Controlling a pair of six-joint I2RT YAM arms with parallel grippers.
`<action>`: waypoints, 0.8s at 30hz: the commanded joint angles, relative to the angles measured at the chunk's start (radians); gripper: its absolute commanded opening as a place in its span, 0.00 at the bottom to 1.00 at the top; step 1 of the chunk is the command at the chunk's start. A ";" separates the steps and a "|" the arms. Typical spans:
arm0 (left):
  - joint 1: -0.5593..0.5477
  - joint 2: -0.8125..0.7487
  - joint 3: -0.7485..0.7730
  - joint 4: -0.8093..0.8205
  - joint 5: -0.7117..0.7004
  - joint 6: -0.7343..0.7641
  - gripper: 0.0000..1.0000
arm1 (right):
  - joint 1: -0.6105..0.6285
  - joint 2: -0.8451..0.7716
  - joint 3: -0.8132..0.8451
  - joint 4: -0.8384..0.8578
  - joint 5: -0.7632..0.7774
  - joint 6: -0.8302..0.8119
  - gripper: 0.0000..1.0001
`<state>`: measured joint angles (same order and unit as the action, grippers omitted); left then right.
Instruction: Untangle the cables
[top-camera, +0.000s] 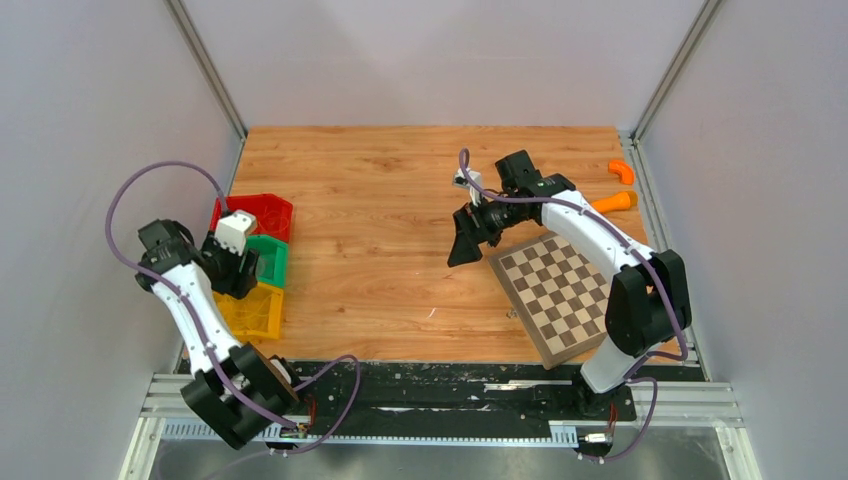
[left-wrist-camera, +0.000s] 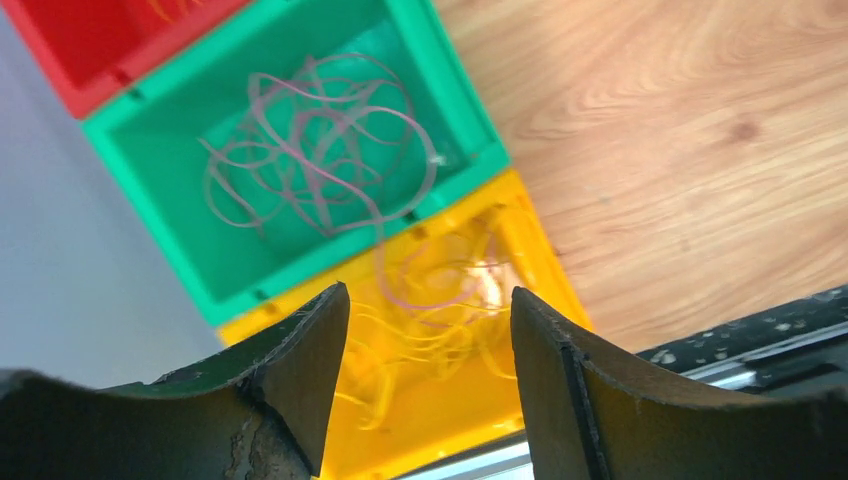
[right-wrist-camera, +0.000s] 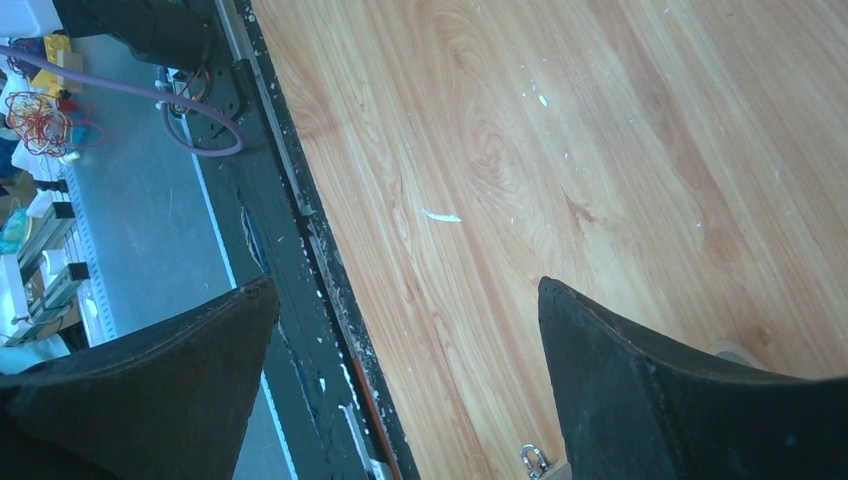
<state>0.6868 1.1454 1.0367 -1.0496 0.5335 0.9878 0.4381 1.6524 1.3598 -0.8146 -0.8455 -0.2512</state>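
Observation:
Three small bins stand in a row at the table's left edge: red (top-camera: 275, 208), green (top-camera: 275, 262), yellow (top-camera: 262, 318). In the left wrist view the green bin (left-wrist-camera: 150, 170) holds a tangle of thin pinkish cables (left-wrist-camera: 310, 150). The yellow bin (left-wrist-camera: 540, 250) holds thin yellow cables (left-wrist-camera: 440, 335), and one pinkish strand (left-wrist-camera: 400, 296) loops over into it. A bit of orange strand (left-wrist-camera: 165, 10) shows in the red bin (left-wrist-camera: 70, 40). My left gripper (left-wrist-camera: 428, 292) is open and empty above the yellow bin. My right gripper (right-wrist-camera: 407, 285) is open and empty above bare wood, far from the bins.
An unfolded chessboard (top-camera: 556, 290) lies at the right under the right arm, and its metal clasp (right-wrist-camera: 533, 462) shows in the right wrist view. Two orange pieces (top-camera: 622, 170) (top-camera: 615, 202) lie at the far right. The black front rail (right-wrist-camera: 300, 300) marks the table's near edge.

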 joint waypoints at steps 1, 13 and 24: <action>0.002 -0.155 -0.108 -0.065 0.056 -0.098 0.68 | 0.006 -0.038 -0.010 -0.001 -0.003 -0.020 1.00; -0.021 -0.176 -0.198 -0.108 -0.014 0.194 0.67 | 0.006 -0.010 0.004 -0.011 -0.010 -0.008 1.00; -0.049 -0.053 -0.191 -0.039 -0.084 0.281 0.54 | 0.006 0.024 0.028 -0.019 -0.009 0.004 1.00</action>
<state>0.6514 1.0966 0.8444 -1.1435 0.4656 1.2144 0.4381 1.6642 1.3487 -0.8265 -0.8436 -0.2520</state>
